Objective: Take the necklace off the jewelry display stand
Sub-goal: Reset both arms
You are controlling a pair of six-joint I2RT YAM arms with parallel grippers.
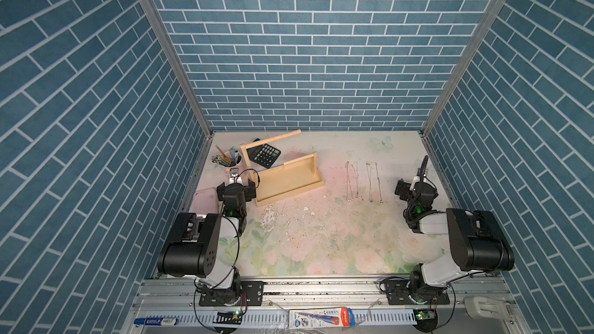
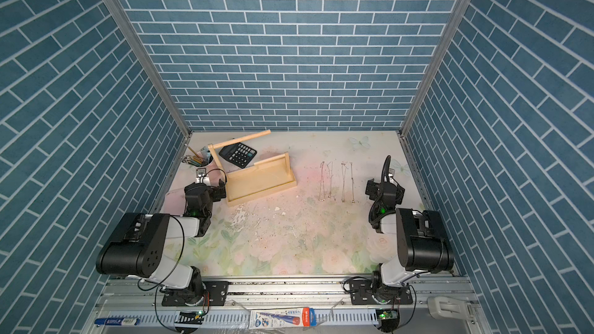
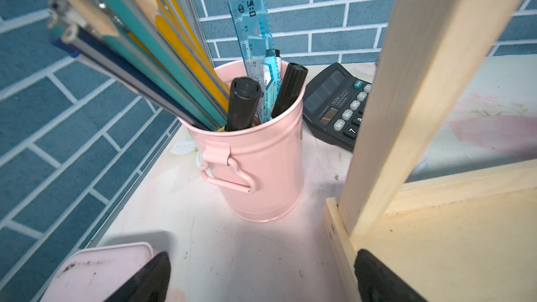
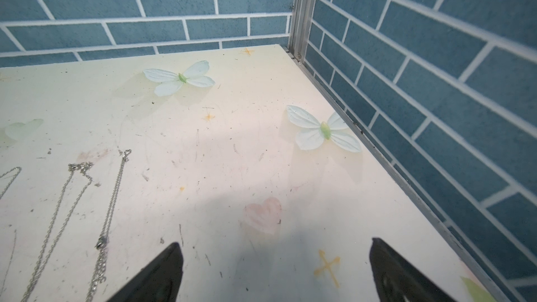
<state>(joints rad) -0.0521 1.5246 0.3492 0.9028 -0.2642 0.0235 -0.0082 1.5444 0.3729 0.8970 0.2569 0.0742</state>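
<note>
On the table, between the stand and the right gripper and nearer the latter, necklaces are being seen laid lengthwise front to back, while that gripper and the left gripper are being held wide, empty.

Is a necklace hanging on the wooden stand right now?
No, the jewelry display stand is bare, and the necklaces lie flat on the table beside it.

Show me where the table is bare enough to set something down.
Widest bare patch: near middle of the table, in front of the jewelry display stand and necklaces. The far right corner is bare too. Crowded: far left corner, with pencil cup, calculator and stand.
</note>
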